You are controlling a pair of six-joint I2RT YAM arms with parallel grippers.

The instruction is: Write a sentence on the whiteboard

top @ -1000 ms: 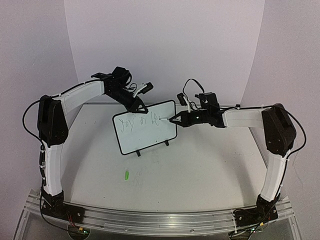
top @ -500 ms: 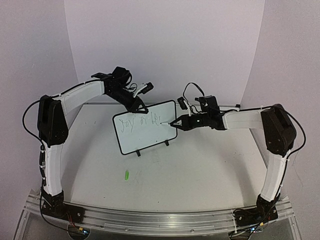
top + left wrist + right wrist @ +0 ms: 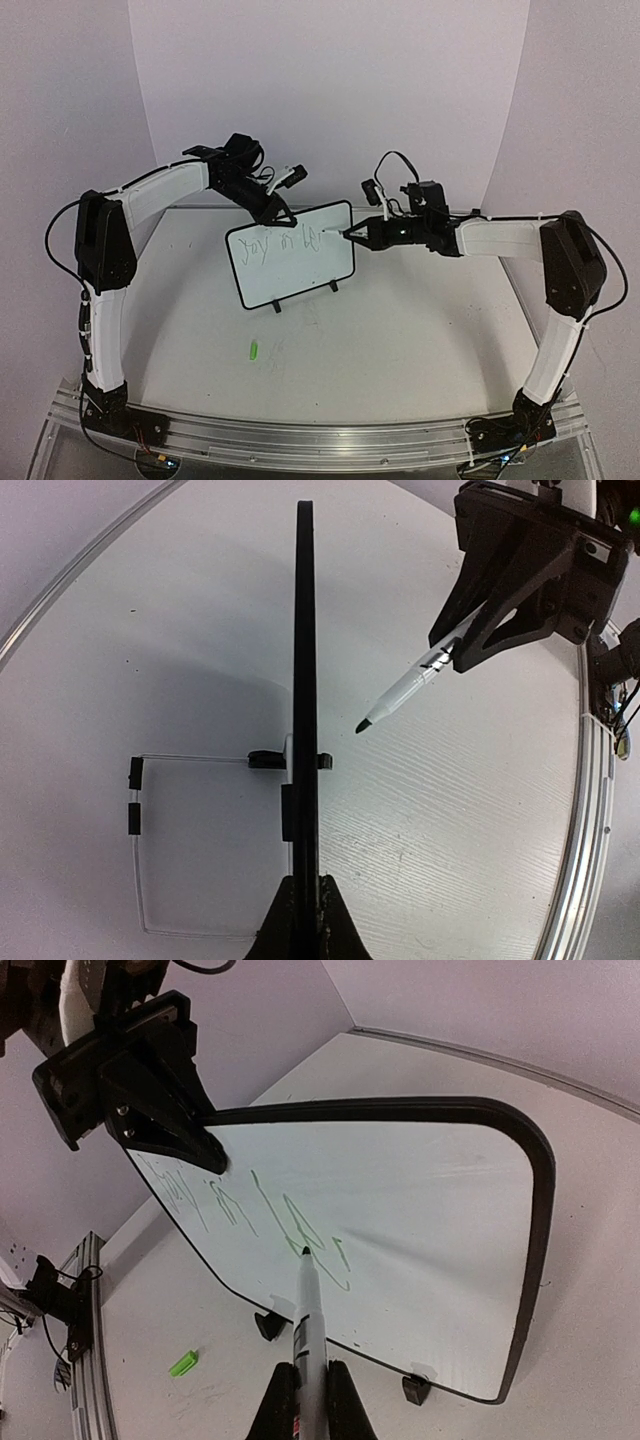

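Left jaws clamped on top edge of upright whiteboard [image 3: 295,275]. Right jaws clamped on marker [image 3: 307,1330]; tip just off the sentence [image 3: 290,242].

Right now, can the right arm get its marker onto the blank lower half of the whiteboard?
Probably yes. The right pincer holds the white marker with its tip just off the small black-framed whiteboard, beside the green writing; nothing blocks the blank part below. The left pincer grips only the top edge.
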